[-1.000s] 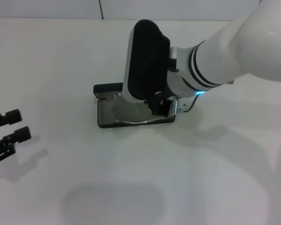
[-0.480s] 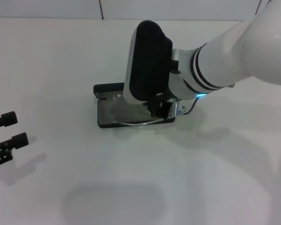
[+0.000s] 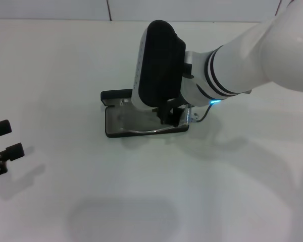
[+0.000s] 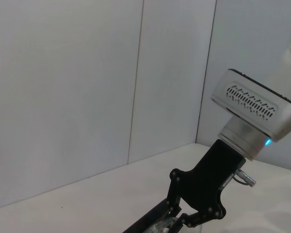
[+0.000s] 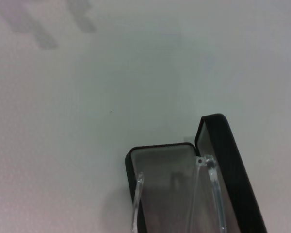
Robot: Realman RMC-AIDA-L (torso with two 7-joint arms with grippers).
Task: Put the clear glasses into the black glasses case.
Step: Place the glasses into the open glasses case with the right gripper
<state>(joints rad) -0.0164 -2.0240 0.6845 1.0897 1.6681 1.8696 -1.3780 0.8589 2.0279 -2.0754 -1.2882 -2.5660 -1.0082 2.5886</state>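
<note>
My right gripper (image 3: pixel 172 115) over the open black glasses case (image 3: pixel 118 123).
Grip unclear; my head and wrist views show the clear glasses (image 5: pixel 206 182) over the case; left gripper (image 3: pixel 2 143) spread, far left.

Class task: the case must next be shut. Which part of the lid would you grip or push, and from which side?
Probably the lid's free long edge, from the far side, away from the robot. The case lies open, lid upright on its hinge along the far edge, glasses over it. The right gripper is over the tray; the left gripper idles aside.
</note>
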